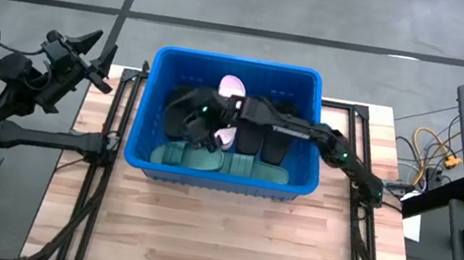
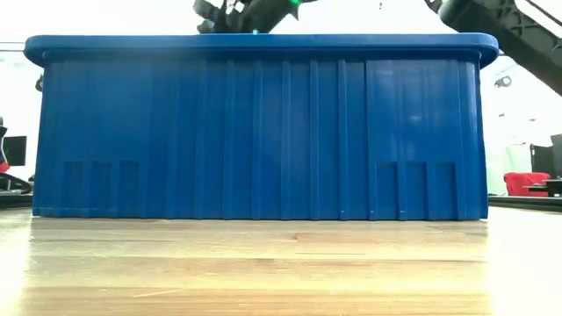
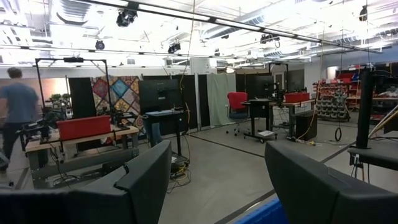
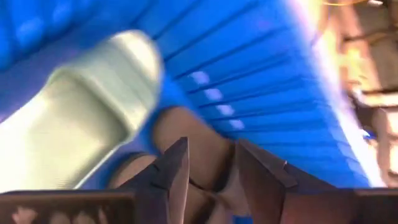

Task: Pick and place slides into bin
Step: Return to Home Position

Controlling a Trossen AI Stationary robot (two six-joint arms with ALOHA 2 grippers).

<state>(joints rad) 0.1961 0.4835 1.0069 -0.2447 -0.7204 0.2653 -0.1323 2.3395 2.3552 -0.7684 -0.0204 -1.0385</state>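
The slides [image 1: 204,158] lie in the blue bin [image 1: 238,62] mid-table [image 1: 224,241], the right claw [image 1: 187,121] slightly open and empty above them, the left claw [image 1: 99,58] open beyond the left edge.

Blue bin [image 1: 145,107] stood upright mid-table, ribbed walls, thick rim. Slides lay neatly inside: green slides [image 1: 249,166] flat along one long wall, pink slide [image 1: 233,84] nr opposite wall, black slides [image 1: 253,143] on both sides of it.
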